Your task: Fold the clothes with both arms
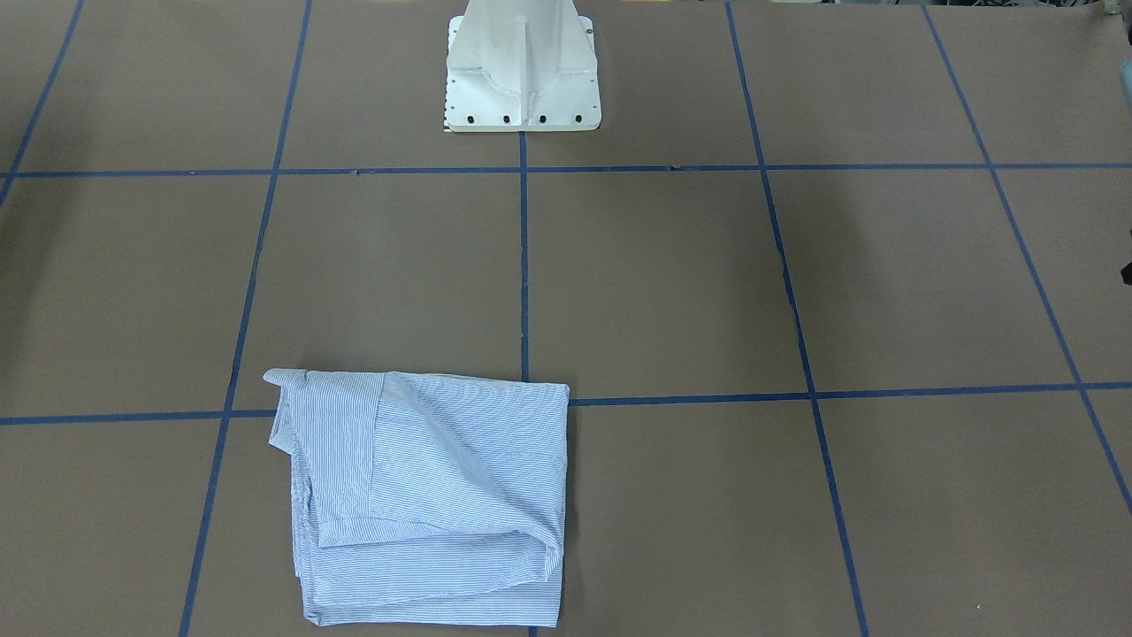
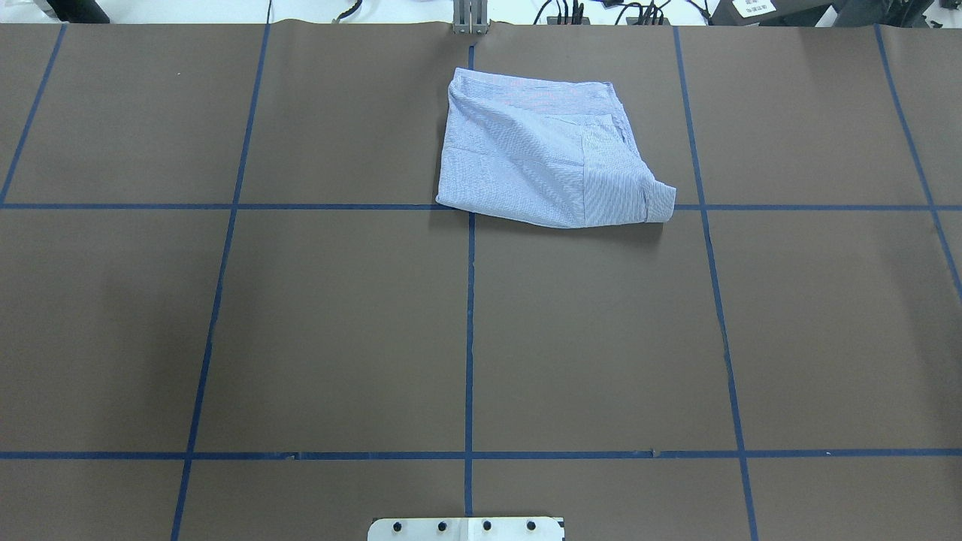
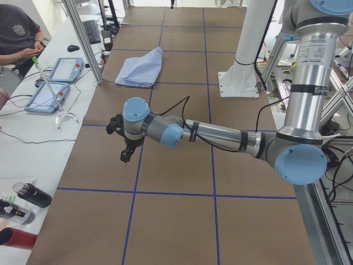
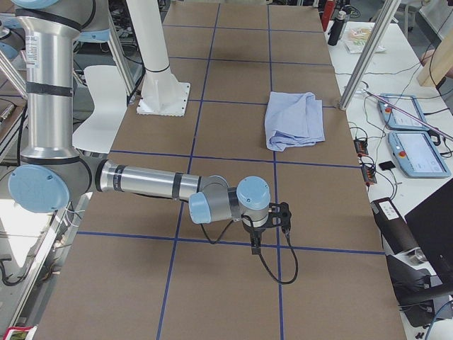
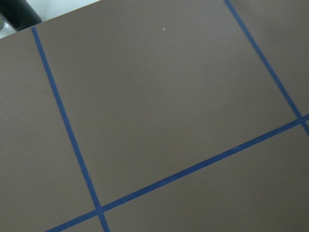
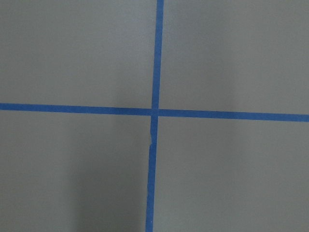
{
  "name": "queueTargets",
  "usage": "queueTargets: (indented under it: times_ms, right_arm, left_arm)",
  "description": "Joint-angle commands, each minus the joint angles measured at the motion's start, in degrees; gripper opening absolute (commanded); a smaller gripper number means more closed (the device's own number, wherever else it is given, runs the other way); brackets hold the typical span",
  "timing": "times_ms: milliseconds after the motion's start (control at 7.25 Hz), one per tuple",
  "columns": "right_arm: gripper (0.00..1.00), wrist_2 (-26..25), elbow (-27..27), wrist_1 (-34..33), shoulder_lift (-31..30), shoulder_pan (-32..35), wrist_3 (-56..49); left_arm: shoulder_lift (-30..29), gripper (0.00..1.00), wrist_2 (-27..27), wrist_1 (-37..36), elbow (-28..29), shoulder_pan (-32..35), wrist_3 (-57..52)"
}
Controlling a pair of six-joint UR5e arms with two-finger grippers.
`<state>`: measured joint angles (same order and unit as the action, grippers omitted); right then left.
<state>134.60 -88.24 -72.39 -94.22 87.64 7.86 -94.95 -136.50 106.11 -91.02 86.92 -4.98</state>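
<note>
The light blue and white striped shirt lies folded into a rough square at the table's far side from the robot base, just right of the centre line in the overhead view. It also shows in both side views. The left gripper hangs above bare table at the left end, far from the shirt. The right gripper hangs above bare table at the right end. Both show only in the side views, and both are open. The right wrist view shows only brown table and blue tape; the left also shows a white surface and a dark object at its top left corner.
The brown table carries a grid of blue tape lines. The white pedestal base stands at the robot's edge. A white side bench holds tablets and bottles. A seated person is at that bench.
</note>
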Motion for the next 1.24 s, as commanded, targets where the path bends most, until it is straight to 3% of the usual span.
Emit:
queueTargets:
  times_ms: [0,276,414,552,828,1104]
  right_arm:
    - [1.0,-0.2,-0.3,-1.0,0.1,-1.1,-0.4]
    - [1.0,0.4,-2.3,-5.3,0.4,-2.0,-0.9]
    - [1.0,-0.1,-5.9,-15.9,3.3,-2.2,-1.0]
    - [1.0,-1.7,-10.2,-21.8,4.3,-2.0,-2.7]
    - [1.0,-2.5,-11.9,-23.7,4.4,-1.9,-3.8]
    - [1.0,-2.1,-8.3,-21.5,3.9,-2.0,-4.2]
  left_arm:
    - [0.5,0.99,-2.8,-1.7,1.6,3.4,-0.7]
    - [-0.1,0.99,-2.7,-4.2,0.9,3.6,1.0]
    - [-0.3,0.99,-2.4,-7.0,-0.5,3.4,2.4]
    - [0.2,0.99,-2.3,-7.1,-0.1,3.5,1.9]
    - [0.5,0.99,-2.4,-7.1,-0.2,3.6,1.8]
    - [4.2,0.99,-1.9,-5.7,-5.5,3.7,2.2]
